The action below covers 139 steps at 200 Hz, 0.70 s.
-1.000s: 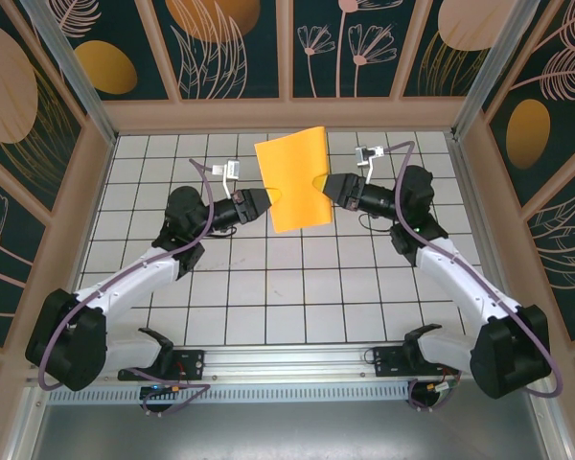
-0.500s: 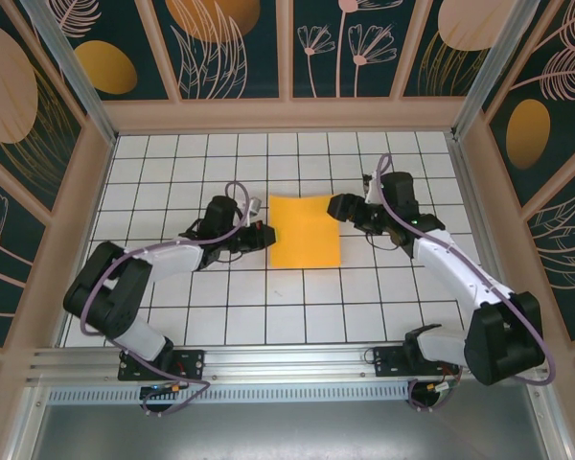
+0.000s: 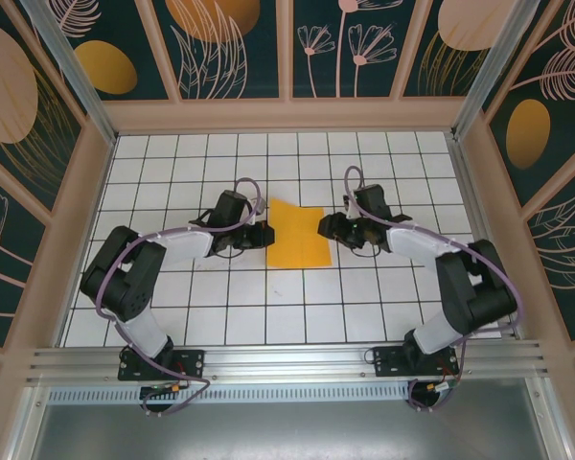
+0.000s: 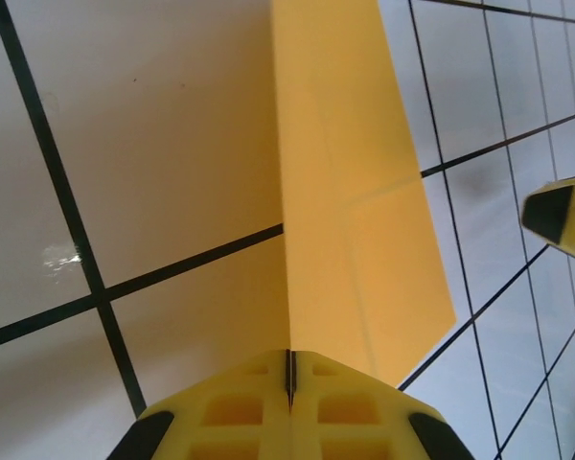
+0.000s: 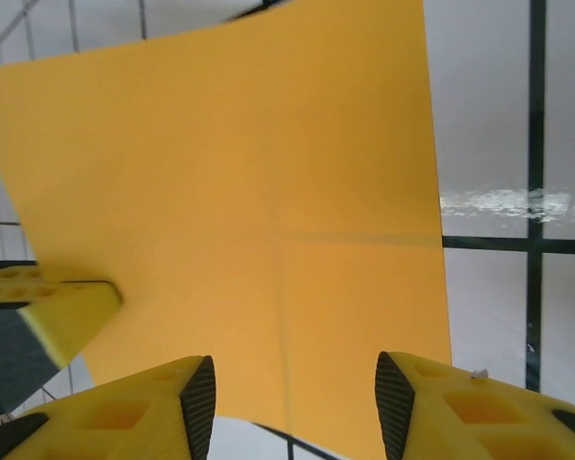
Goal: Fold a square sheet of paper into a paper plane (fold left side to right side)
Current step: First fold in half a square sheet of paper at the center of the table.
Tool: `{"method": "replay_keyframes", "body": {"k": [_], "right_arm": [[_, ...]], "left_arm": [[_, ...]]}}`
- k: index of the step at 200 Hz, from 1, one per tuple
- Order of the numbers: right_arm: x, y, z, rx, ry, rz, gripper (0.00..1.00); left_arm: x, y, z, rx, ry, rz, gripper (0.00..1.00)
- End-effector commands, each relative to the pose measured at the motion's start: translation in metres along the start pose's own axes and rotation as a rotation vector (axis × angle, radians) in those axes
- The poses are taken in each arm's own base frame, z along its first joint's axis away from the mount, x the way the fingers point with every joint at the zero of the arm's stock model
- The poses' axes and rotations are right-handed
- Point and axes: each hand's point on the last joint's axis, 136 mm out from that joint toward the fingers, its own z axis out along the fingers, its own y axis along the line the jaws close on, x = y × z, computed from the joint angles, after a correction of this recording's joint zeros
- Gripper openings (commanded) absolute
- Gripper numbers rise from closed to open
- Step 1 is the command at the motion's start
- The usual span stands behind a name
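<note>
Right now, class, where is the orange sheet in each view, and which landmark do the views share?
Top external: orange sheet at centre, mid-table.
Left wrist: sheet at centre, above left gripper.
Right wrist: sheet across upper middle, above right gripper.
Shared landmark: the table's black grid lines.

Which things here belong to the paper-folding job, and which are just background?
Job:
- paper
- left gripper, shut on the paper's left edge
- right gripper, open at its right edge

Background:
- tiled table
- painted wall ovals
</note>
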Motion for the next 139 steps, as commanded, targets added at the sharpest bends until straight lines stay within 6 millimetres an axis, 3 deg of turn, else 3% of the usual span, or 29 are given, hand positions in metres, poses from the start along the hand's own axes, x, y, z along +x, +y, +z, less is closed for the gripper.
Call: {"method": "replay_keyframes", "body": {"k": [1, 30, 52, 93, 139], "right_arm": [[-0.018, 0.012, 0.014, -0.023, -0.027, -0.020, 0.49], [-0.011, -0.002, 0.036, 0.017, 0.026, 0.003, 0.48], [0.000, -0.014, 0.047, 0.062, 0.067, 0.017, 0.47], [0.017, -0.038, 0.051, 0.170, 0.096, 0.020, 0.47], [0.027, -0.047, 0.054, 0.171, 0.108, 0.033, 0.48]], "left_arm": [[0.002, 0.007, 0.002, -0.034, 0.032, 0.015, 0.00], [-0.001, 0.002, 0.003, -0.012, 0.039, 0.014, 0.02], [-0.006, -0.007, 0.002, 0.020, 0.034, 0.012, 0.14], [-0.018, -0.037, -0.004, 0.144, 0.016, 0.001, 0.48], [-0.026, -0.068, -0.008, 0.303, 0.007, -0.018, 0.69]]}}
